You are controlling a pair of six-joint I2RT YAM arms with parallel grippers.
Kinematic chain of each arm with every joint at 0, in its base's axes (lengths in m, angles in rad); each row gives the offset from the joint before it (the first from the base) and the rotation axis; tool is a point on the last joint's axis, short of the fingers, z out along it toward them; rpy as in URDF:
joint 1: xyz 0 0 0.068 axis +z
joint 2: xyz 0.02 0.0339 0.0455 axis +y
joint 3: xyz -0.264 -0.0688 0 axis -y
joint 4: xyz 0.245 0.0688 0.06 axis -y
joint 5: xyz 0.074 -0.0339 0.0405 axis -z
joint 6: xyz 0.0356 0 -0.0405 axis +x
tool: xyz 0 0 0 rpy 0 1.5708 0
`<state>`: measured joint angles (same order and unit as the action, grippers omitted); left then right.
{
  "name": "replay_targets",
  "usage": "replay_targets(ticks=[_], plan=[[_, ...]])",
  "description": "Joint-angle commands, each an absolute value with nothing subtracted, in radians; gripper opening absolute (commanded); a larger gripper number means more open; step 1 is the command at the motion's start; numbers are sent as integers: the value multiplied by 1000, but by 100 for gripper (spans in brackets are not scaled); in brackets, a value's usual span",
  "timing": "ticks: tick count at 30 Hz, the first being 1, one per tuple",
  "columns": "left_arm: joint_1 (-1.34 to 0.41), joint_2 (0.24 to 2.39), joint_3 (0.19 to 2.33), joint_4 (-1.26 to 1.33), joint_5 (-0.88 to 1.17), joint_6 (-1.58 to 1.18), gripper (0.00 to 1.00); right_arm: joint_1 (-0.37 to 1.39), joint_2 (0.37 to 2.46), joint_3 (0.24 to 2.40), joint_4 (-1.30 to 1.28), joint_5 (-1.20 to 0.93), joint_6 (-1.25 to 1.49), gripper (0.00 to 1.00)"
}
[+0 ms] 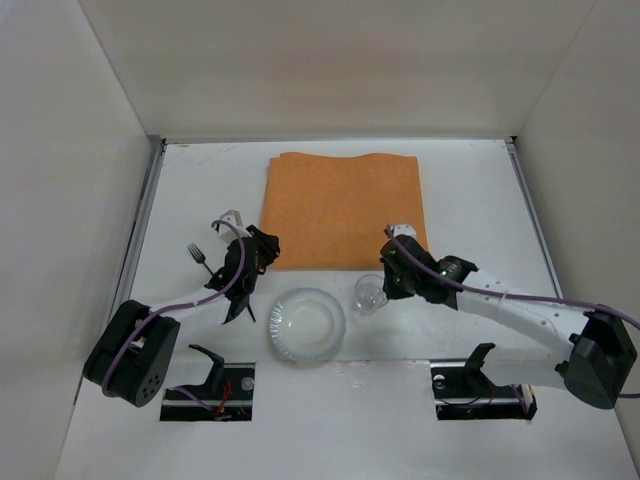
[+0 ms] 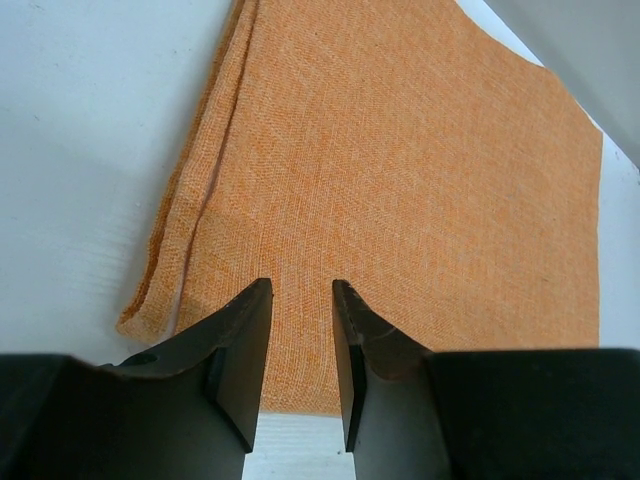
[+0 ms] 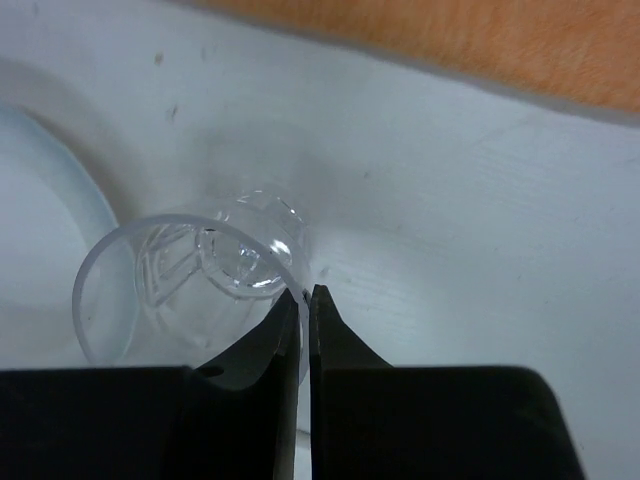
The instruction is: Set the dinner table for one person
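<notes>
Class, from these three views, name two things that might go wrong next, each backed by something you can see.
1. The right hand pinches only the thin rim of the clear cup; it may slip or tip, and the clear plate lies close beside it.
2. The left hand hangs open over the near edge of the orange mat, where the cloth is folded; closing low there might bunch or drag it.

Quick headcount, five things total and just one of each kind: one dinner table, one orange cloth mat, one clear plate, one clear glass, and one dark fork.
</notes>
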<state>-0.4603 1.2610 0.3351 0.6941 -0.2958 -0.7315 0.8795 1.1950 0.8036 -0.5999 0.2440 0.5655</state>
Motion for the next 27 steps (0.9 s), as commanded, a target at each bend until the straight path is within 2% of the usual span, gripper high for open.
replay_targets(ticks=[1, 4, 11, 20, 27], plan=[[-452, 1246, 322, 756, -311, -736, 28, 750, 1140, 899, -434, 235, 538, 4], [-452, 1256, 325, 756, -310, -738, 29, 604, 1198, 998, -324, 189, 525, 4], [-443, 1236, 313, 756, -308, -742, 29, 355, 1549, 1366, -276, 161, 473, 4], [-441, 1243, 313, 756, -304, -749, 29, 226, 1949, 1811, -475, 183, 431, 4], [-432, 1235, 308, 756, -308, -750, 30, 211, 2083, 1888, -532, 207, 411, 5]])
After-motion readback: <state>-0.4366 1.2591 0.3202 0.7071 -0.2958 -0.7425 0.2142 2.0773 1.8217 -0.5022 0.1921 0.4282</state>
